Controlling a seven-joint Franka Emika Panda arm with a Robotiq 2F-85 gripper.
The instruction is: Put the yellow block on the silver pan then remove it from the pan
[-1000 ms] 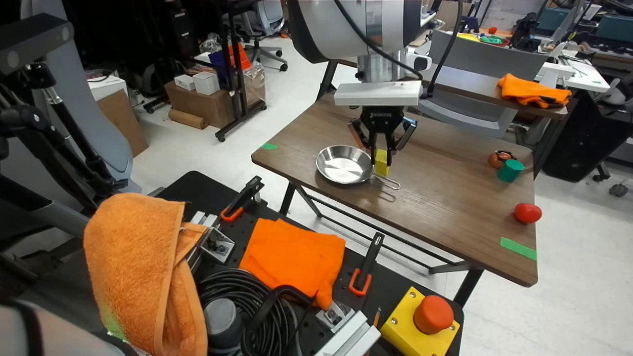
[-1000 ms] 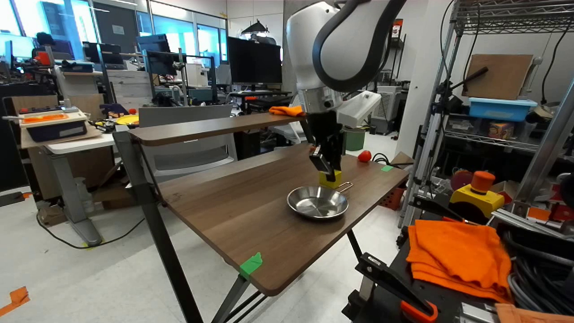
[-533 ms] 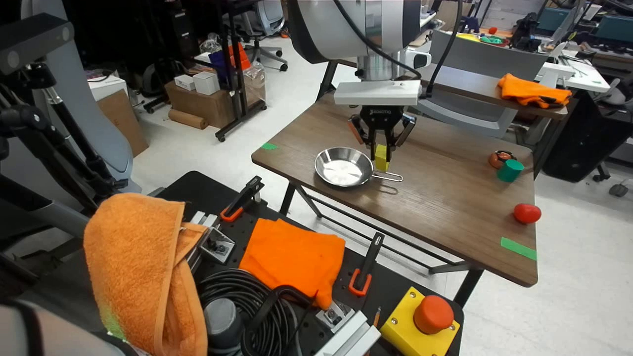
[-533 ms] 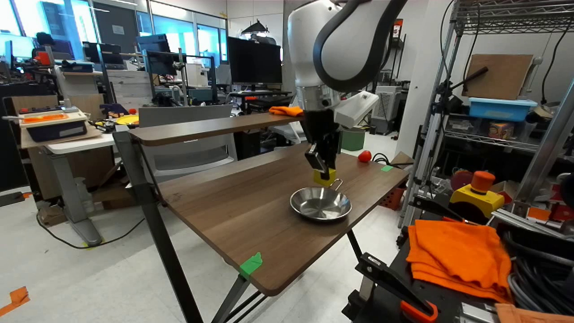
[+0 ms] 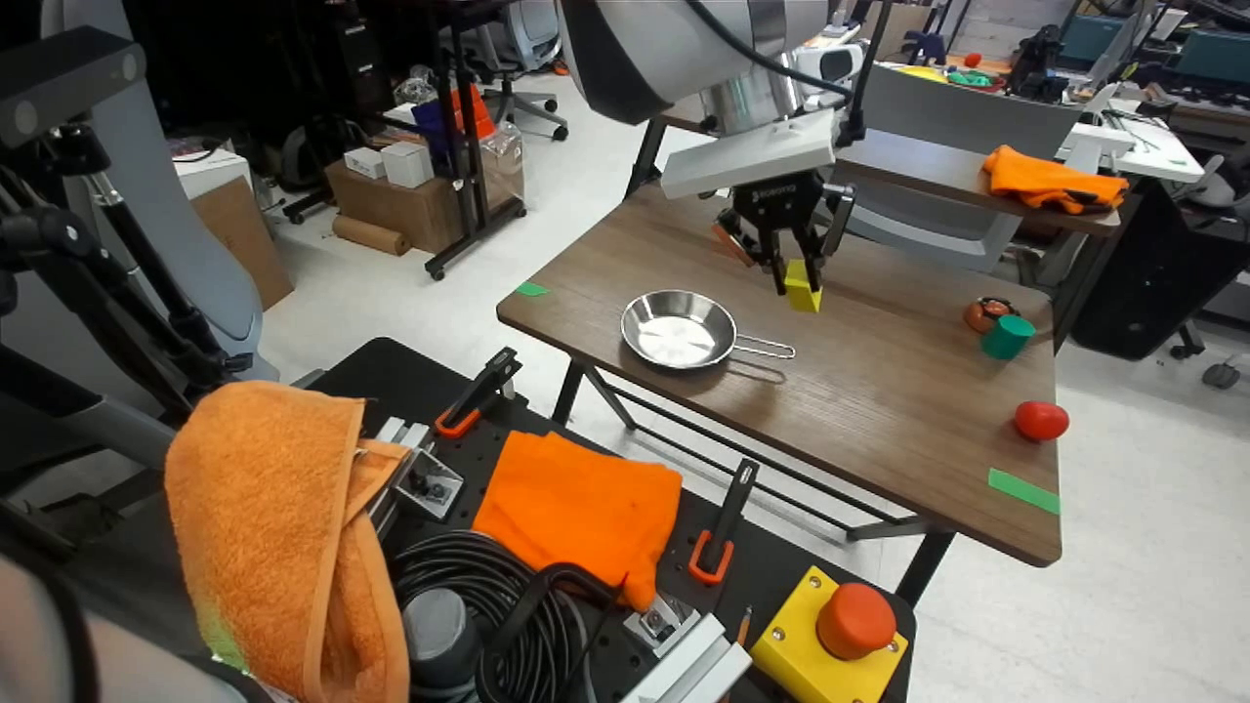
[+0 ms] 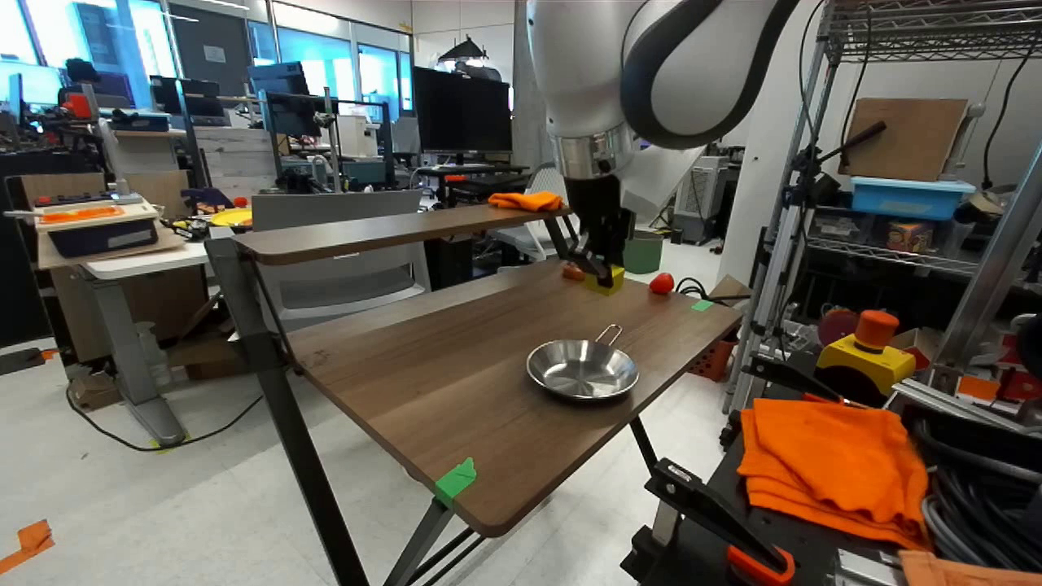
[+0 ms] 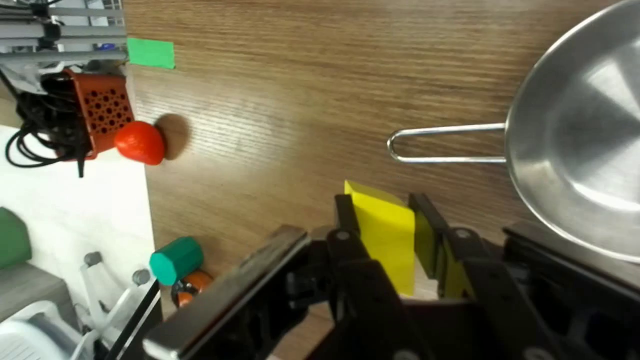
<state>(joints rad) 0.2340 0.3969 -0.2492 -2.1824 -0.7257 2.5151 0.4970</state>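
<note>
Jaws of the gripper (image 5: 799, 287) are pinching the yellow block (image 7: 386, 230), and it is hanging crooked in the air over the brown table (image 5: 859, 410). Lower down, to one side of the jaws, the silver pan (image 5: 680, 340) is sitting with its handle (image 7: 450, 129) on their side. Farther from them, a red round thing (image 5: 1042, 421) is resting.

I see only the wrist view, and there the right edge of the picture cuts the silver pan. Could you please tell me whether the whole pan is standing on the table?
Observer: Yes. In both exterior views the silver pan stands on the table, with no part of it past the edge.
Operator: Thank you. From my view I cannot judge the height: does the yellow block in the jaws touch the table?
Observer: No, both exterior views show it held in the air, above the table.
</note>
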